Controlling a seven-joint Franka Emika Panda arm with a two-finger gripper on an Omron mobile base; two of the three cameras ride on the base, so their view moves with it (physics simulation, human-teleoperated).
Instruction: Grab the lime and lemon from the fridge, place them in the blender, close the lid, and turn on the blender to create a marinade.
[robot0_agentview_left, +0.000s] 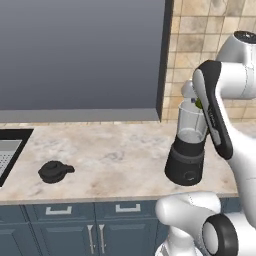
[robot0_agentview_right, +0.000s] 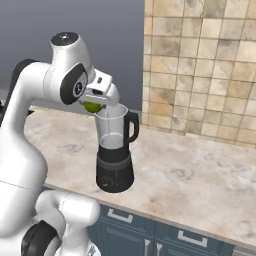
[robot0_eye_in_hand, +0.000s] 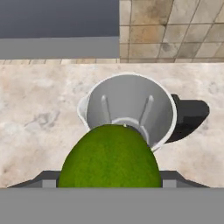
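The gripper (robot0_agentview_right: 94, 106), clamped on the lime (robot0_eye_in_hand: 110, 156), hangs over the open blender (robot0_agentview_right: 115, 155) near the counter (robot0_agentview_left: 115, 155) front edge. It should centre above the jar before releasing; the lid (robot0_agentview_left: 54, 171) lies well apart.

My arm is bending across the upper left of the right base view, my gripper (robot0_agentview_right: 94, 106) pointing down there and clamping the lime (robot0_agentview_right: 92, 106) between its fingers.
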